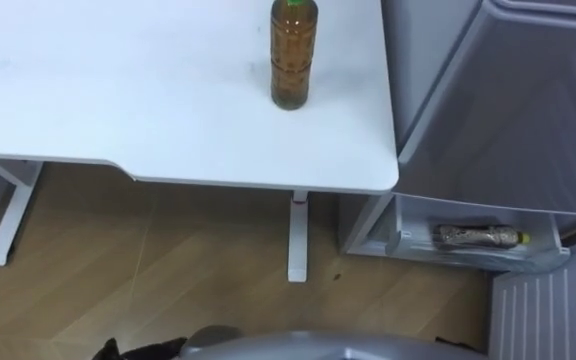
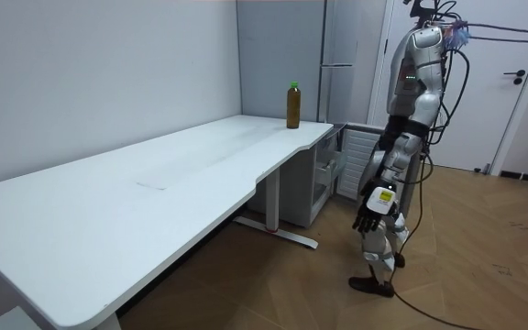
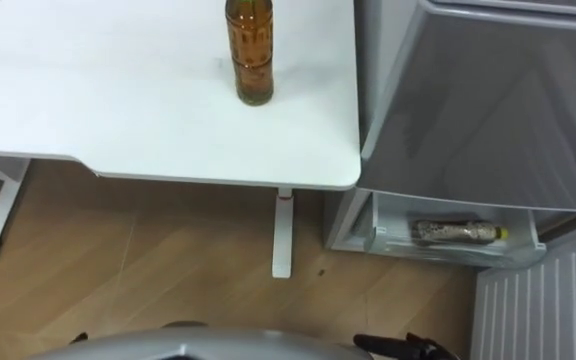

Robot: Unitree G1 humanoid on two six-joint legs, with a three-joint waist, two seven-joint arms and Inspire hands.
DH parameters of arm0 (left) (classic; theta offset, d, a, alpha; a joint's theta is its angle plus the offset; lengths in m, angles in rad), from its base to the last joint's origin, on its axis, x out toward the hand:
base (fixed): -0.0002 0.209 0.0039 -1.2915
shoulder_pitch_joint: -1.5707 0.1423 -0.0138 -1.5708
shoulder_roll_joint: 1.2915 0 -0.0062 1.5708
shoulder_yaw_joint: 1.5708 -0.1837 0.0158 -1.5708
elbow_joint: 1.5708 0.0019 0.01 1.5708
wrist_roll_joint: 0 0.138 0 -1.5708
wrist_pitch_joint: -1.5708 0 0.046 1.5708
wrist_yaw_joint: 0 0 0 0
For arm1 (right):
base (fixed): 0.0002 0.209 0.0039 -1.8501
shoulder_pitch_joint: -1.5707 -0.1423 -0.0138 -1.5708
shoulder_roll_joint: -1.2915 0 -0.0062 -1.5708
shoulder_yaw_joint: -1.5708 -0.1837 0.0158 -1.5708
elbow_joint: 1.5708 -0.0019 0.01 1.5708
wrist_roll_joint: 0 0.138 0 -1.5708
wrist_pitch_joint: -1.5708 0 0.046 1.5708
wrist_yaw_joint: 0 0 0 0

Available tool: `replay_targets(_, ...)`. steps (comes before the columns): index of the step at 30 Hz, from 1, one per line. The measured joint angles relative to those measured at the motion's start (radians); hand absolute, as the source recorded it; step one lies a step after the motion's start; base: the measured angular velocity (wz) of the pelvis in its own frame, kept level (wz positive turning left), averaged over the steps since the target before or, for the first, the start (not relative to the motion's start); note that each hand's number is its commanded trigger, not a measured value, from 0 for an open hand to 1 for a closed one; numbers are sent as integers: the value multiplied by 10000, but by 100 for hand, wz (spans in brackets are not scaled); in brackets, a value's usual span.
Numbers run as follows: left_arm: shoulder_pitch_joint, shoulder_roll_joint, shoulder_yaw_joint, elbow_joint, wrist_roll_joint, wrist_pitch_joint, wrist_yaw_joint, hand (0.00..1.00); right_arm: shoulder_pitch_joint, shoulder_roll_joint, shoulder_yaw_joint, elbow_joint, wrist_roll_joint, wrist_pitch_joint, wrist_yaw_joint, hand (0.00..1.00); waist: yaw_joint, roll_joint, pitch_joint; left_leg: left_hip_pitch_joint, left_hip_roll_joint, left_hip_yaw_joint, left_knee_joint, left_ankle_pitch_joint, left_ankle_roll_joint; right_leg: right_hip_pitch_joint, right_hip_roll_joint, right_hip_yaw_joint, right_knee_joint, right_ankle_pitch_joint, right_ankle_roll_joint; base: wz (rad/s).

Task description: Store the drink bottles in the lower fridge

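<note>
White desk [image 1: 148, 110] (curved front edge), wood floor [image 1: 178, 280], white door [image 2: 521, 110]

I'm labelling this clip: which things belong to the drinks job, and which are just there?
Job: brown bottle, upright on the table; second bottle, lying in the open lower fridge.
Just there: the table; room door.

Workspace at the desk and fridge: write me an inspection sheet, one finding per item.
Surface: white desk, carrying one bottle.
Job's things: brown bottle upright near the desk's fridge end; second bottle lying on its side in the open lower part of the fridge.
Clutter: nothing seen.
Hands: left hand hangs at the robot's side, away from both bottles.
Cables: nothing seen on the desk or at the fridge.
Surroundings: fridge right of the desk; wooden floor; white door beyond the robot.
</note>
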Motion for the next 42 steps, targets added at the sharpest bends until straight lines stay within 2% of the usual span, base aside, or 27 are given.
replay_targets(4, 210, -286, 646, 132, 207, 68, 28, 0, 76, 14, -164, 38, 0, 67, 7, 0, 2, -20, 21, 19, -12, -45, -41, 11, -10, 19, 0, -26, -6, 0, 0, 2)
replay_targets(8, 250, -343, 1045, 107, 210, 136, 372, 0, 118, 69, -376, 68, -1, 81, 1, 0, -33, -69, 8, 27, -86, -318, -54, 40, -12, 154, -7, -194, -24, 0, 1, 20)
replay_targets(12, 127, -345, 1566, -18, 207, 122, 1134, 0, 141, 73, -387, 18, -7, 70, -14, 0, 17, -58, -7, 127, -100, -412, -71, 43, -7, 309, -12, -328, -21, 0, 1, 10)
replay_targets(14, 129, -341, 1940, -583, 208, 132, 1612, 0, 88, 75, -392, -16, -34, 63, -24, 0, 29, -3, -48, 96, -111, -473, -61, 51, -15, 304, -10, -362, -23, 0, 1, 6)
replay_targets(15, 127, -318, 2076, -1050, 206, 44, 2028, 0, 98, 75, -389, -6, -111, 64, -59, 0, 69, -105, -12, 104, -110, -481, -56, 57, -20, 315, -7, -352, -22, 0, 1, 0)
replay_targets(16, 57, -310, 2242, -1441, 203, -108, 2426, 0, 80, 79, -376, -32, -209, 48, -125, 0, 119, -15, -61, 96, -111, -488, -28, 57, -20, 327, -5, -376, -21, 0, 0, 0)
replay_targets(17, 29, -310, 2294, -1694, 202, -156, 2634, 0, 81, 79, -376, -64, -234, 44, -150, 0, 181, -65, -36, 91, -111, -487, -18, 57, -19, 323, -6, -382, -22, 0, 1, 0)
replay_targets(19, -8, -313, 2475, -2717, 299, -499, 3461, 0, 172, 78, -417, -90, -319, -14, -229, 0, 310, -23, -62, 124, -110, -472, -19, 57, -18, 350, -13, -447, -21, 0, 1, 0)
replay_targets(22, 83, -331, 2620, -3953, 616, -925, 4548, 0, 216, 78, -564, -160, -476, -109, -321, 0, 294, 23, -87, 132, -110, -469, -16, 58, -16, 351, -15, -463, -20, 0, 1, 0)
replay_targets(24, 119, -339, 2636, -4836, 739, -982, 5259, 0, 320, 78, -600, -197, -575, -150, -365, 0, 295, 18, -95, 109, -115, -506, -32, 73, -17, 340, -13, -465, -20, 0, 1, 3)
replay_targets(27, 114, -334, 2658, -5661, 1575, -1399, 6304, 0, 438, 79, -704, -235, -778, -264, -438, 0, 270, 15, -137, 190, -134, -561, -121, 126, -26, 344, -16, -461, -21, 0, 1, 3)
replay_targets(31, 104, -330, 2657, -7085, 3047, -1725, 7423, 0, 683, 67, -689, -499, -993, -556, -430, 0, 278, -9, -141, 164, -140, -609, -170, 161, -42, 331, -13, -564, -24, 0, 0, 5)
replay_targets(32, 103, -325, 2658, -7282, 3331, -1767, 7560, 0, 685, 67, -699, -499, -1049, -587, -418, 0, 272, -7, -141, 153, -140, -617, -168, 162, -43, 325, -11, -564, -26, 0, 1, 4)
replay_targets(34, 99, -317, 2657, -8651, 4121, -1794, 7875, 0, 770, 65, -786, -497, -1314, -667, -269, 0, 229, -56, -168, 99, -167, -732, -147, 162, -44, 363, -5, -588, -127, 0, 0, 8)
replay_targets(35, 83, -299, 2656, -8990, 4322, -1850, 7914, 0, 770, 55, -795, -498, -1399, -699, -208, 0, 229, -73, -169, 104, -186, -735, -146, 162, -44, 413, -5, -601, -185, 0, 0, 10)
replay_targets(37, 32, -187, 2647, -10074, 4957, -2044, 8011, 0, 802, 34, -902, -603, -1764, -740, -149, 0, 206, -28, -174, 175, -202, -733, -153, 161, -43, 489, -7, -589, -220, 0, 0, 2)
replay_targets(42, -166, -5, 2445, -11392, 5732, -2220, 7795, 0, 734, 34, -933, -679, -1862, -947, -72, 0, -22, 96, -157, 187, -244, -785, -157, 161, -43, 588, -7, -522, -354, 0, 1, 3)
